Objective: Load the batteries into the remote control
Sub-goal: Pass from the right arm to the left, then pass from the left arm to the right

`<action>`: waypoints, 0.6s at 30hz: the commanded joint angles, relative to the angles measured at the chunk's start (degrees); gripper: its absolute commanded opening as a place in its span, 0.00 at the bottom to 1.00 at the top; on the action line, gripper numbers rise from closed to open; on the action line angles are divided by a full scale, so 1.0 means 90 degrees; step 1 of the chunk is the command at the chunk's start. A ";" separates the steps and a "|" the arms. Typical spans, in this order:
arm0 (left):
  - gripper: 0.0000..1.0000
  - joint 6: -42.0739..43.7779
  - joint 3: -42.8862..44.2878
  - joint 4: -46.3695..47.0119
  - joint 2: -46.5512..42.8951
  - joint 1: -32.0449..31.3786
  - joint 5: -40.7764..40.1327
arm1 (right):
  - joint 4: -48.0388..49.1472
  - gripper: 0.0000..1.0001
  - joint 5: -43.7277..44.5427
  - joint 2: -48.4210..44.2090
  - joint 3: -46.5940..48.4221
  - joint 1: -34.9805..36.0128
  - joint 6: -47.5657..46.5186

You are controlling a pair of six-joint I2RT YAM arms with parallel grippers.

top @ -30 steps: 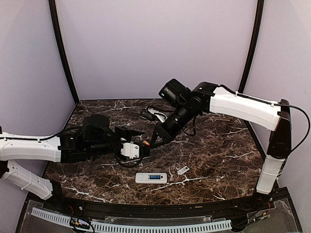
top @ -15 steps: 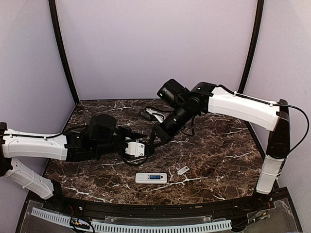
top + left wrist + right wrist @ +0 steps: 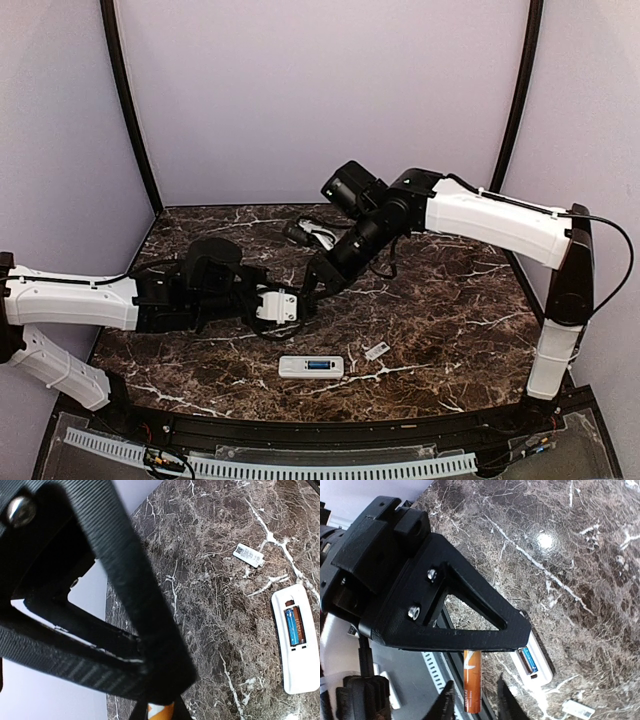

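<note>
An orange battery (image 3: 472,680) hangs above the table between the two arms. The left gripper (image 3: 290,299) is shut on its upper end; in the left wrist view only the cell's tip (image 3: 162,713) shows between the dark fingers of that gripper (image 3: 159,704). My right gripper (image 3: 475,702) stands open round the lower end, with a gap on each side. The white remote control (image 3: 311,367) lies face down near the front edge, its compartment open with a blue cell (image 3: 291,627) inside.
A small flat white cover piece (image 3: 377,351) lies just right of the remote. A black and white part of the right arm hangs over the marble table (image 3: 450,300). Flat walls close in the back and sides.
The left arm moved right to meet the right gripper and its jaws closed on the battery. The right jaws, shut on the battery before, have parted from it.
</note>
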 commanded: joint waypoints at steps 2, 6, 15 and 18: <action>0.00 -0.1723 0.0408 -0.0246 -0.0266 -0.0024 -0.0335 | 0.0685 0.40 0.0341 -0.0544 -0.0411 0.0017 0.0271; 0.00 -0.3162 0.0609 -0.0900 -0.0387 -0.0020 -0.0093 | 0.1594 0.50 0.0388 -0.1082 -0.1065 0.0015 0.0795; 0.00 -0.4391 0.0572 -0.1357 -0.0578 -0.0024 0.0169 | 0.2767 0.57 0.0289 -0.1467 -0.1810 0.0024 0.1505; 0.00 -0.4411 0.0585 -0.1349 -0.0594 -0.0024 0.0181 | 0.3062 0.54 0.0348 -0.1457 -0.1899 0.0021 0.1746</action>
